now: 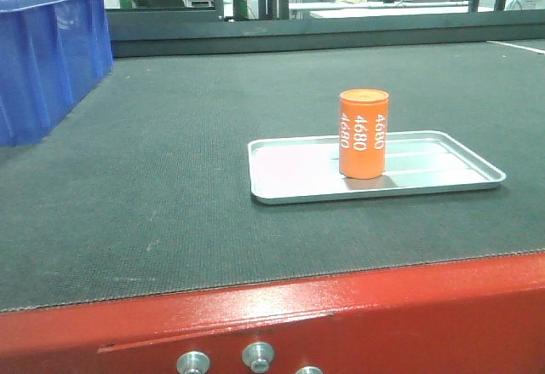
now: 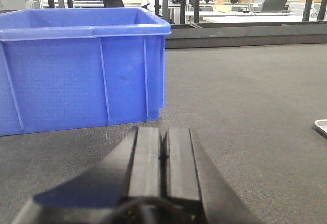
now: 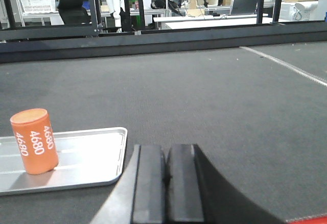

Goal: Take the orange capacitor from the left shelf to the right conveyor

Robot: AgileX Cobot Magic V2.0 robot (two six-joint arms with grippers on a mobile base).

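The orange capacitor (image 1: 363, 133) with white "4680" print stands upright in a shallow silver tray (image 1: 289, 178) on the dark conveyor belt (image 1: 170, 178), behind its red front edge (image 1: 341, 314). It also shows in the right wrist view (image 3: 34, 140), left of my right gripper (image 3: 166, 152), which is shut and empty over the belt. My left gripper (image 2: 164, 134) is shut and empty, low over the belt in front of a blue bin. The left shelf is out of view.
A blue plastic bin (image 1: 47, 59) stands at the belt's left, close ahead in the left wrist view (image 2: 82, 66). A dark rail (image 1: 324, 29) bounds the belt's far side, with workbenches and racks beyond. The tray's corner (image 2: 322, 127) shows at the right.
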